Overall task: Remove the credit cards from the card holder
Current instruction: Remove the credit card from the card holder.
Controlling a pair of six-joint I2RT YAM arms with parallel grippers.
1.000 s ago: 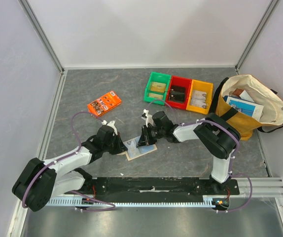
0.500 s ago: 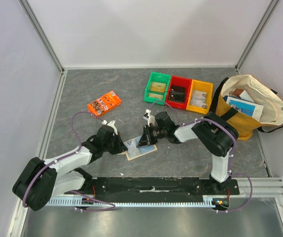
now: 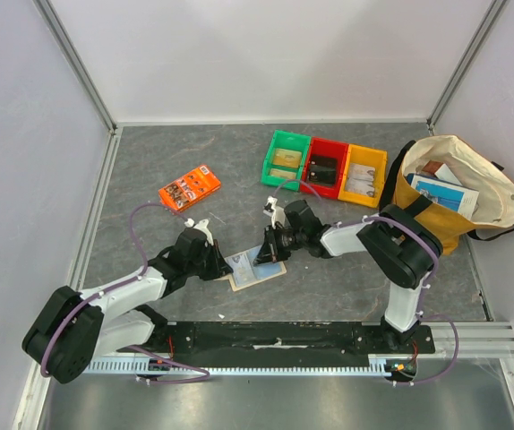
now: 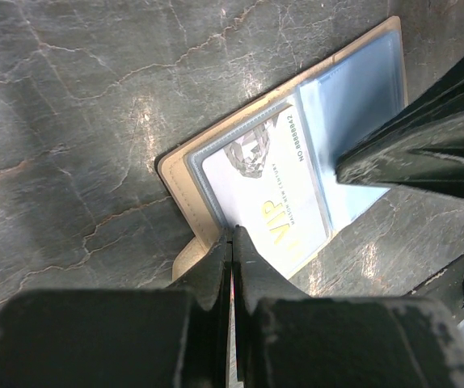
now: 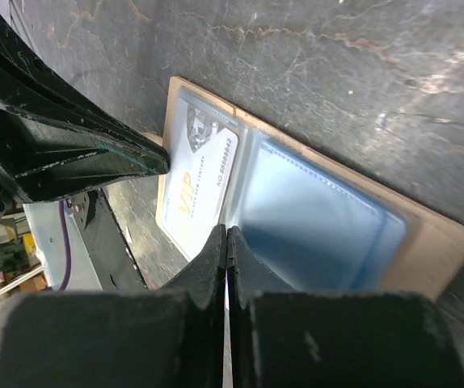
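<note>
While the card holder (image 3: 255, 269) lies opened flat on the counter (image 3: 149, 161) between your two arms, your left fingers (image 4: 212, 271) are pressed together with nothing visibly between them, their tips touching its edge just beside the tab (image 4: 187, 260). Your right fingers (image 5: 208, 263) are likewise clenched, tips resting at the fold beside the white VIP credit card (image 5: 198, 182), which sits in the sleeve nearer the left fingers; a pale blue card (image 5: 313, 234) fills the other.
</note>
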